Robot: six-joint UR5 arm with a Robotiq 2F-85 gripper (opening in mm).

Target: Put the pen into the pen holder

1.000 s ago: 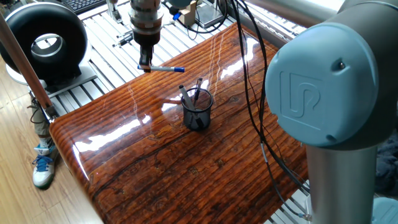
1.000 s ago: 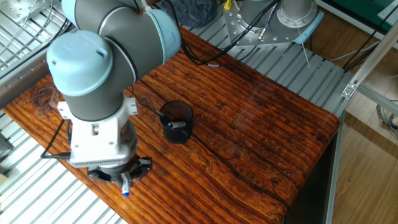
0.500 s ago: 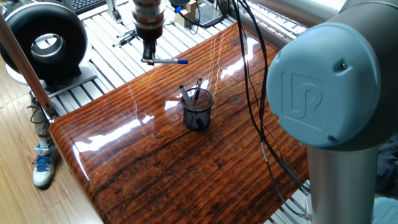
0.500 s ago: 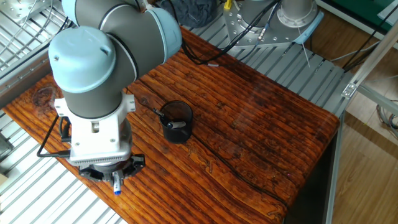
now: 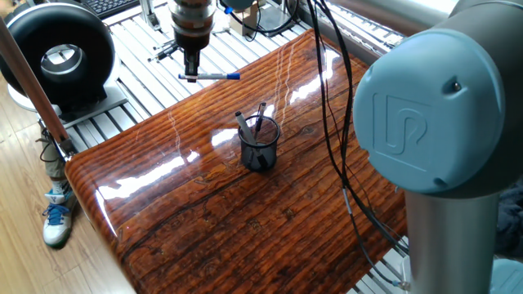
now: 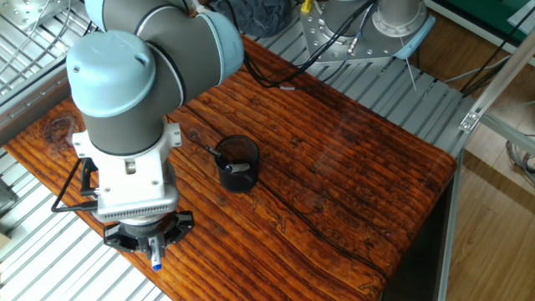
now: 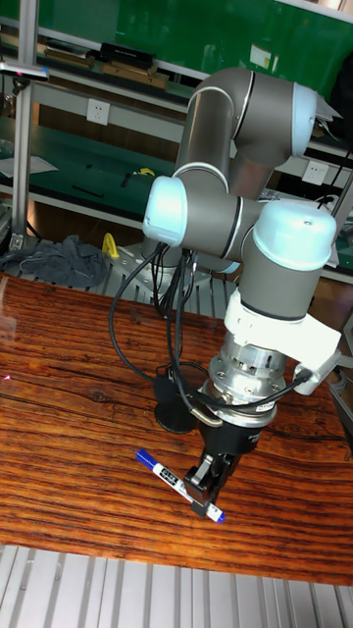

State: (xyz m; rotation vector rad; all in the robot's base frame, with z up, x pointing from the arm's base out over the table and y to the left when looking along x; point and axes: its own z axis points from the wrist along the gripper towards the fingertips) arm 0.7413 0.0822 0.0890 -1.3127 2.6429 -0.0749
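Observation:
My gripper [image 5: 190, 75] is shut on the pen [image 5: 214, 76], a white marker with blue ends [image 5: 235, 75], and holds it level in the air over the far edge of the wooden table [image 5: 245, 220]. In the tall fixed view the gripper [image 7: 208, 483] grips the pen [image 7: 167, 474] near one end. From the other fixed view only the blue tip [image 6: 155, 266] and a short piece of the white barrel show below the gripper [image 6: 153, 253]. The pen holder [image 5: 260, 144], a black mesh cup with two dark pens in it, stands mid-table, apart from the gripper, and shows as pen holder [image 6: 236, 164] and pen holder [image 7: 176, 394].
A black ring-shaped device [image 5: 59, 54] stands on the metal slats [image 5: 131, 41] beyond the table. Black cables [image 5: 328, 98] hang across the table's right side. The arm's large grey joint [image 5: 433, 114] fills the near right. A sneaker [image 5: 55, 219] is on the floor at left.
The gripper, still shut on the pen, has lifted it higher off the table and drifted a little toward the table's edge. The pen holder has not moved.

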